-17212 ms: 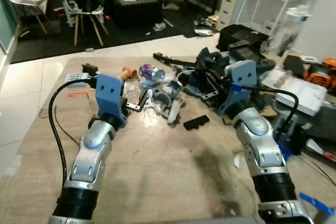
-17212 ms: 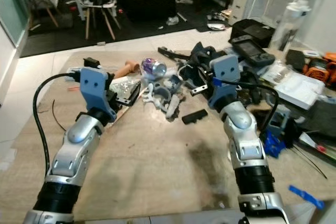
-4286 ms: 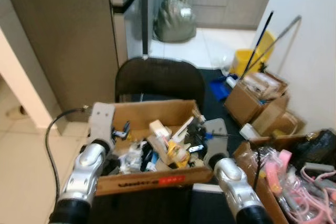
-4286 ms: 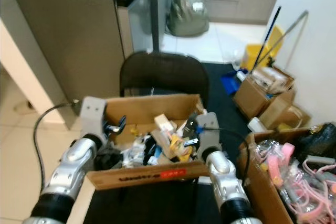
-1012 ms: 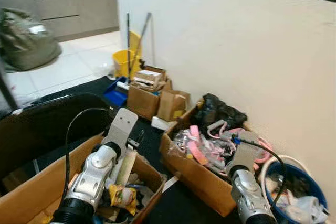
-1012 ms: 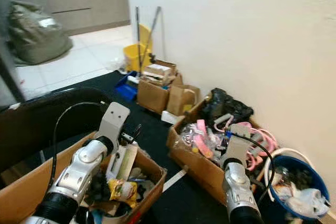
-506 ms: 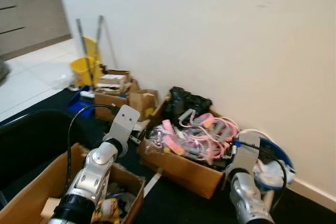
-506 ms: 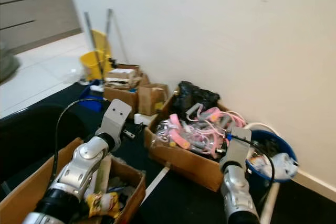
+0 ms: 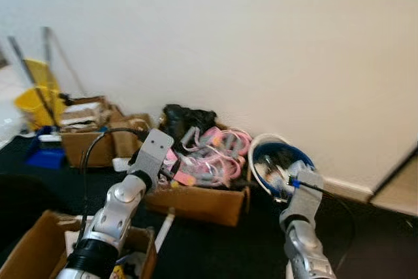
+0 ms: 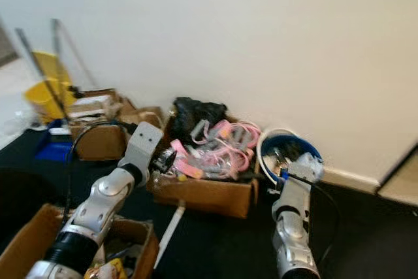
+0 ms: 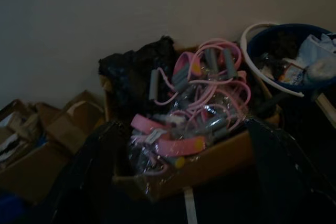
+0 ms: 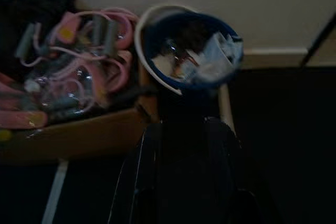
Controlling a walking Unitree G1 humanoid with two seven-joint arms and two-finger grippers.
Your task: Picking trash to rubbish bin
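Against the white wall, the blue bin (image 9: 282,164) sits just beyond the right hand (image 12: 184,129), grip unclear.

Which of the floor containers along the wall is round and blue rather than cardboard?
The blue bin with the white rim, just right of the cardboard box of pink items; the other containers are brown boxes and a yellow bucket.

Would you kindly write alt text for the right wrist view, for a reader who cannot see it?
A round blue rubbish bin with a white rim, holding crumpled wrappers, stands against a pale wall on dark floor. Beside it sits a brown cardboard box piled with pink and grey looped bands. The right gripper is a dark blur in the foreground, pointed toward the bin.
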